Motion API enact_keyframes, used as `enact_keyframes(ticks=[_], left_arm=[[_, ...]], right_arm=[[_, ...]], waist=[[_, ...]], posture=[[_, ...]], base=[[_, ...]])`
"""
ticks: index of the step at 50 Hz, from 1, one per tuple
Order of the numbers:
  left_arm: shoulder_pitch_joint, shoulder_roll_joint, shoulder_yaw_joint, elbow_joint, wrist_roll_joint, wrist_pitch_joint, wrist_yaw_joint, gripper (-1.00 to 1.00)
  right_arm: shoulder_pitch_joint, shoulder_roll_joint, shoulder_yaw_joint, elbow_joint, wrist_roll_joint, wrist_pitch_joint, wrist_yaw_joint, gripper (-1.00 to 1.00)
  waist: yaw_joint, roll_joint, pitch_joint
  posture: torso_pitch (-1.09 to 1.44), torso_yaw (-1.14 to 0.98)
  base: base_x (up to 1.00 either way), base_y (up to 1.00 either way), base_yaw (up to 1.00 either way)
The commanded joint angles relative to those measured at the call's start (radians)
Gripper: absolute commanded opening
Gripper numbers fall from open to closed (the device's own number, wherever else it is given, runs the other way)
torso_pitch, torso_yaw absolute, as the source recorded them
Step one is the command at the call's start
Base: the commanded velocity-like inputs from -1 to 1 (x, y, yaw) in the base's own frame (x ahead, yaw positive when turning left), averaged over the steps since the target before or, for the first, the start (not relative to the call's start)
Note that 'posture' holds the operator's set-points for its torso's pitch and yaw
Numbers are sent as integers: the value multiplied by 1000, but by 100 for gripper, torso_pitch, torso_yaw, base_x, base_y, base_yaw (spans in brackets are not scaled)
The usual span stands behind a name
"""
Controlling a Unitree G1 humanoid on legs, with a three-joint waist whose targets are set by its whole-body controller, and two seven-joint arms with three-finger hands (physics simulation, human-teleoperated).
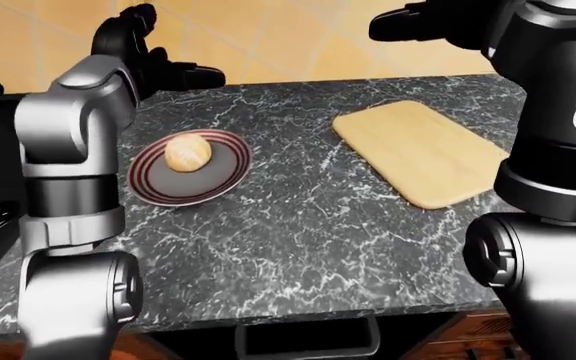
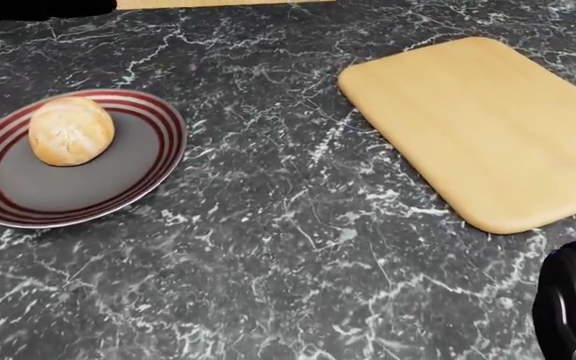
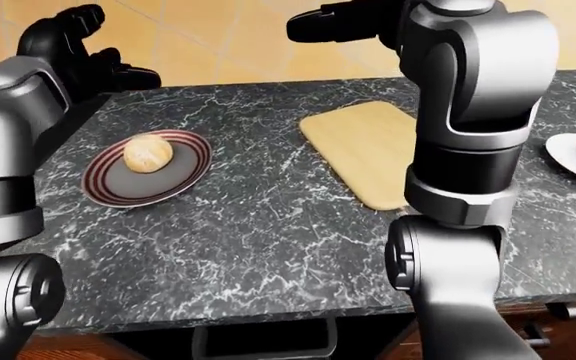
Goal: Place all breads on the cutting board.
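Both forearms were raised above the dark marbled counter (image 2: 298,247). Left hand (image 1: 148,56) and right hand (image 3: 343,21) were spread, empty. Round golden bread roll (image 2: 70,130) sat on the red-striped round plate (image 2: 148,176) (well left of the pale wooden cutting board (image 2: 478,120)).

A round golden bread roll (image 2: 70,130) is seen well apart from the bare wooden cutting board (image 2: 478,120), lying flat.
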Motion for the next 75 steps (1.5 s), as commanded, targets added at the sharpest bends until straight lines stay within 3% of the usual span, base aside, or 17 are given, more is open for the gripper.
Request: enact_keyframes(ticks=[1, 12, 21, 25, 27, 34, 37, 43, 56, 75], left_arm=[[-24, 12, -2, -22, 73, -51, -45, 100], [63, 2, 28, -41, 227, -86, -170, 100], [98, -12, 34, -13, 299, -146, -223, 100], [111, -21, 31, -7, 322, -165, -236, 99], [112, -24, 32, 2, 333, -175, -241, 84], [118, -34, 29, 39, 367, -217, -257, 84], [118, -36, 24, 52, 383, -231, -265, 63], [97, -30, 17, 118, 430, -301, -272, 71], [77, -16, 16, 243, 495, -422, -280, 61], [115, -28, 10, 269, 549, -459, -311, 52]], right_arm=[[-34, -9, -8, -27, -4, -28, -4, 100], [-14, 1, -9, -32, -2, -38, -6, 100], [-8, 10, -12, -39, 8, -39, -17, 100], [-4, 14, -13, -43, 16, -40, -26, 100], [9, 16, -16, -55, 21, -36, -30, 100], [18, 10, -20, -63, 36, -35, -39, 100], [22, 11, -19, -72, 41, -29, -44, 100], [34, 10, -22, -84, 52, -26, -52, 100], [54, 13, -22, -103, 70, -24, -65, 100], [57, 5, -29, -126, 90, -6, -76, 100]], waist=[[1, 0, -29], [16, -11, -32], [27, -19, -37], [30, -21, -39], [30, -22, -40], [32, -24, -45], [32, -24, -47], [32, -25, -50], [31, -27, -56], [29, -27, -53]], posture=[[0, 0], [0, 0], [0, 0], [0, 0], [0, 0], [0, 0], [0, 0], [0, 0], [0, 0], [0, 0]], base=[[0, 0, 0], [0, 0, 0], [0, 0, 0], [0, 0, 0], [0, 0, 0], [0, 0, 0], [0, 0, 0], [0, 0, 0], [0, 0, 0], [0, 0, 0]])
